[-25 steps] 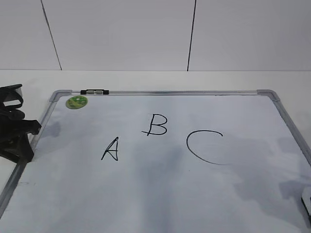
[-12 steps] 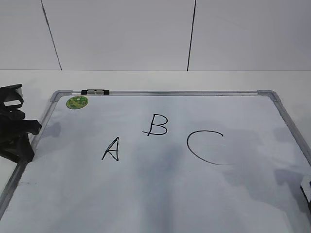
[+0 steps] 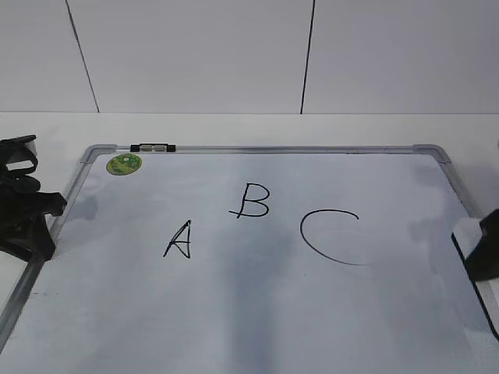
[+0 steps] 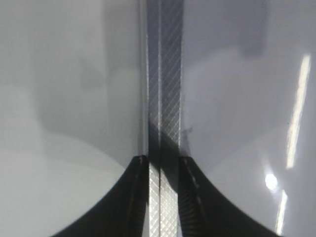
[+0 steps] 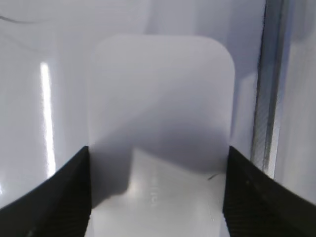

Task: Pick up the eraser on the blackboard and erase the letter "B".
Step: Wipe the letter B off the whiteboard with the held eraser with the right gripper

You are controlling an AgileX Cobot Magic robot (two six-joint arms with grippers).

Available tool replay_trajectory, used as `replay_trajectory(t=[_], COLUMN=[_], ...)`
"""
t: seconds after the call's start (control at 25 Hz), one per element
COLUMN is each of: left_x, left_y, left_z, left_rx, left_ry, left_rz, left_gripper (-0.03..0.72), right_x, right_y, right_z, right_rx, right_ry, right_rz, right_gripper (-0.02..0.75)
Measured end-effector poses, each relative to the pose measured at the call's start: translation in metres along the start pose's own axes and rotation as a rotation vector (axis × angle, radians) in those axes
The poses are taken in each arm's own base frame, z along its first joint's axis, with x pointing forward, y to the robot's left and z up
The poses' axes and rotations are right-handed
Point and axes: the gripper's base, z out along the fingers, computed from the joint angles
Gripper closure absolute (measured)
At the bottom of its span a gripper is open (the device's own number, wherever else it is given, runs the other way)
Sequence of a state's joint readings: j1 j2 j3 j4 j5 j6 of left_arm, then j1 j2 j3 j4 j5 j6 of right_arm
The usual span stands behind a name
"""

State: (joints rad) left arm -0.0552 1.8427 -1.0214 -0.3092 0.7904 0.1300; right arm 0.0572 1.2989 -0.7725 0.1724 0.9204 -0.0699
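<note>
The blackboard (image 3: 257, 312) lies flat with the letter "B" (image 3: 251, 201) drawn near its middle. My right gripper (image 3: 487, 249) is at the board's right edge, shut on the white eraser (image 3: 466, 232). In the right wrist view the eraser (image 5: 160, 123) fills the space between the two black fingers of the right gripper (image 5: 158, 153), over the board beside its metal frame (image 5: 264, 98). My left gripper (image 3: 31, 214) rests at the board's left edge. In the left wrist view its jaws (image 4: 164, 160) stand close together over the frame (image 4: 165, 74), holding it.
A black "A" (image 3: 178, 239) is left of the B and a large open "C" (image 3: 331, 236) is right of it. A round green sticker (image 3: 123, 164) sits at the board's far left corner, next to a small clip (image 3: 152, 146) on the frame.
My right gripper has risen from the lower right corner and come further into view along the right edge, carrying the eraser. The left arm has not moved.
</note>
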Motion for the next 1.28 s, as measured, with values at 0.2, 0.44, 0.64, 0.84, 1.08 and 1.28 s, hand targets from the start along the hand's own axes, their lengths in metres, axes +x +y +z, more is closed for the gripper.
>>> replay_trajectory(t=[0.2, 0.44, 0.64, 0.84, 1.08, 1.28], left_x=[0.0, 0.0, 0.0, 0.0, 0.0, 0.0], left_y=[0.0, 0.0, 0.0, 0.0, 0.0, 0.0], left_z=[0.0, 0.0, 0.0, 0.0, 0.0, 0.0], left_rx=[0.0, 0.0, 0.0, 0.0, 0.0, 0.0], left_ry=[0.0, 0.0, 0.0, 0.0, 0.001, 0.001], left_rz=[0.0, 0.0, 0.0, 0.0, 0.0, 0.0], left_gripper=[0.544, 0.544, 0.544, 0.544, 0.544, 0.545], right_x=[-0.023, -0.044, -0.064, -0.088, -0.119, -0.145], right_y=[0.004, 0.017, 0.054, 0.089, 0.134, 0.165], right_z=[-0.02, -0.021, -0.02, -0.011, 0.001, 0.011], right_rx=[-0.01, -0.062, -0.095, -0.12, -0.111, -0.043], right_ry=[-0.047, -0.018, -0.026, -0.003, 0.019, 0.033], right_rz=[-0.019, -0.056, -0.163, -0.237, -0.341, -0.415], right_gripper=[0.199, 0.199, 0.199, 0.199, 0.199, 0.199])
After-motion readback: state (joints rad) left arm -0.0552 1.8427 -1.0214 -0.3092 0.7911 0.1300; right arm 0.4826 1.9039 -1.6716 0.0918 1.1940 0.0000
